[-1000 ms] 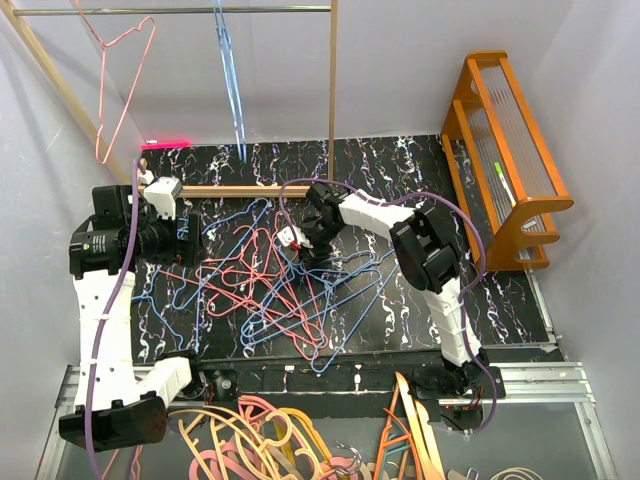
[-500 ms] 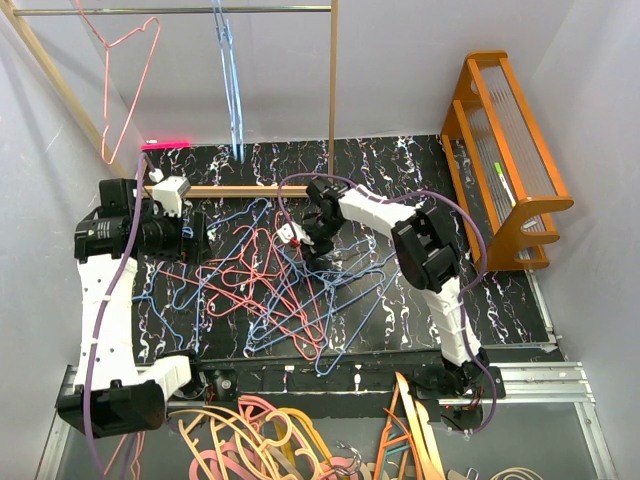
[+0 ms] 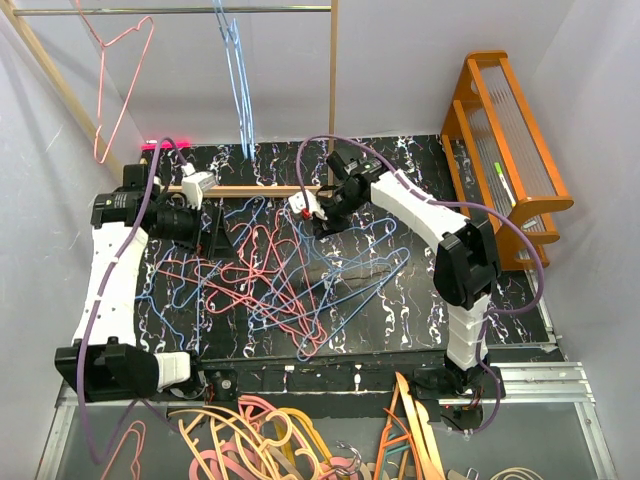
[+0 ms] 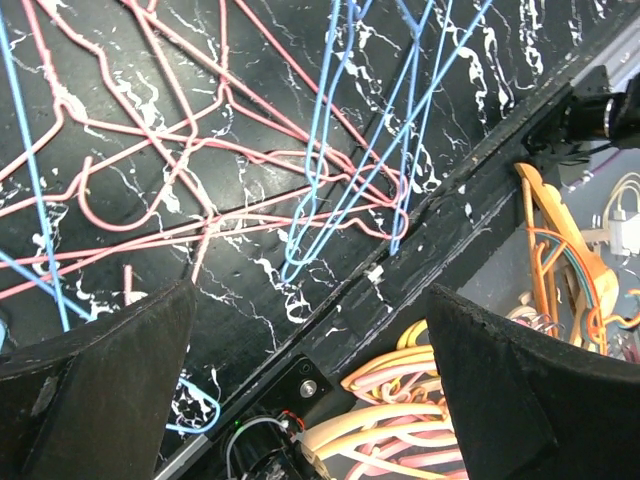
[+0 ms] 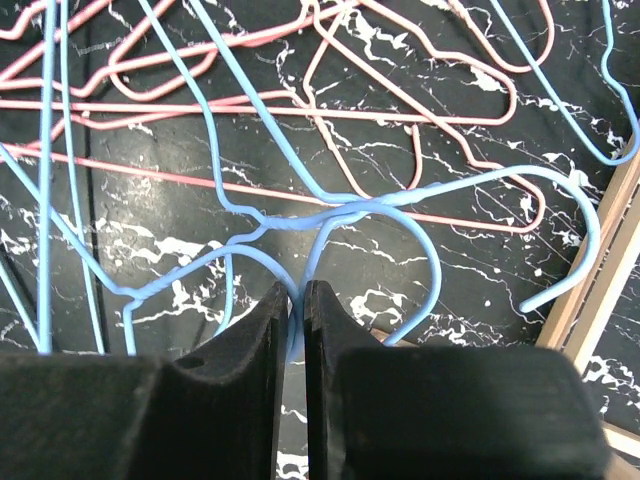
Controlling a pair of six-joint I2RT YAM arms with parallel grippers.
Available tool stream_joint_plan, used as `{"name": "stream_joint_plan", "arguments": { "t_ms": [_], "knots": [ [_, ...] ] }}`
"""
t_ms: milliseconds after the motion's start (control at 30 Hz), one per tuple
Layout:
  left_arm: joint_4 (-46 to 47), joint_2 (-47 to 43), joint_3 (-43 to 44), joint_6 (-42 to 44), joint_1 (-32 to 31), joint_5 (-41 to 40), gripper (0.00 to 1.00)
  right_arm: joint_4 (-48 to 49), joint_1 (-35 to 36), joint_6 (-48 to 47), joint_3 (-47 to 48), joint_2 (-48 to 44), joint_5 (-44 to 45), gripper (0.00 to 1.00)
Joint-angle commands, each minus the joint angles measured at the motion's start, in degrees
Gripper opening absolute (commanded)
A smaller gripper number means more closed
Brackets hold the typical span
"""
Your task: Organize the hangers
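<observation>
Right fingers [image 5: 250,380] moved rearward, pinching one blue hanger [image 5: 330,215]; one pink hanger [image 3: 120,90] hung.

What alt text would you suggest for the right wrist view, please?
The right claw is shut on a thin light blue wire hanger, close to its twisted neck, its hook curling toward a pale wooden rail. Pink-red wire hangers lie tangled beyond on the black marbled table.

The left hand [image 4: 310,296] gapes wide, fingers at 7 and 5 o'clock, nothing between. Pink and blue wire hangers [image 4: 215,225] tangle across the black marbled surface [image 4: 500,60] from 9 to 1 o'clock. Thick orange hangers [image 4: 560,240] lie at 4.
</observation>
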Motion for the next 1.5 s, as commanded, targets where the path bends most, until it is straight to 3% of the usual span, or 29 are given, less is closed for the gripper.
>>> {"name": "stream_joint_plan", "arguments": {
  "t_ms": [0, 133, 267, 633, 833, 933, 1133, 1267, 1367, 1467],
  "knots": [
    [-1.78, 3.65, 3.42, 3.43, -0.41, 6.39, 0.97, 8.92, -0.57, 14.77, -0.44, -1.72, -4.25, 0.08],
    [-0.67, 5.88, 3.5, 4.82, -0.52, 7.97, 0.97, 22.01, -2.86, 34.01, 1.0, -0.89, -10.28, 0.08],
    [1.02, 7.29, 3.95, 5.72, -0.53, 7.02, 0.97, 23.67, -2.83, 40.6, 1.86, 1.52, -8.81, 0.08],
    [5.31, 7.49, -2.18, 5.46, -0.63, 7.7, 0.97, 20.26, -3.15, 33.17, -1.84, -0.82, -8.15, 0.08],
    [7.86, 4.94, -8.23, 15.18, -3.41, 6.08, 0.97, 29.86, -3.46, 42.27, -4.27, -5.56, -3.61, 0.08],
    [6.62, 6.06, -8.44, 18.23, -4.5, 5.2, 0.97, 29.41, -3.21, 45.91, -1.62, -6.24, 1.48, 0.08],
    [6.43, 11.06, -9.79, 19.09, -4.53, 5.83, 0.97, 29.03, -3.22, 43.5, -3.5, -10.98, 5.8, 0.08],
    [13.55, 10.73, -11.58, 18.54, -4.48, 4.08, 0.97, 32.38, -3.18, 46.66, -6.91, -15.66, 7.42, 0.08],
    [25.89, 8.63, -13.85, 15.57, -4.53, 1.16, 0.97, 38.3, -2.93, 56.32, -8.3, -18.29, 17.01, 0.08],
    [34.94, 9.52, -14.61, 12.54, -4.46, 1.66, 0.97, 39.4, -2.92, 59.57, -9.06, -19.45, 19.42, 0.08]
  ]
}}
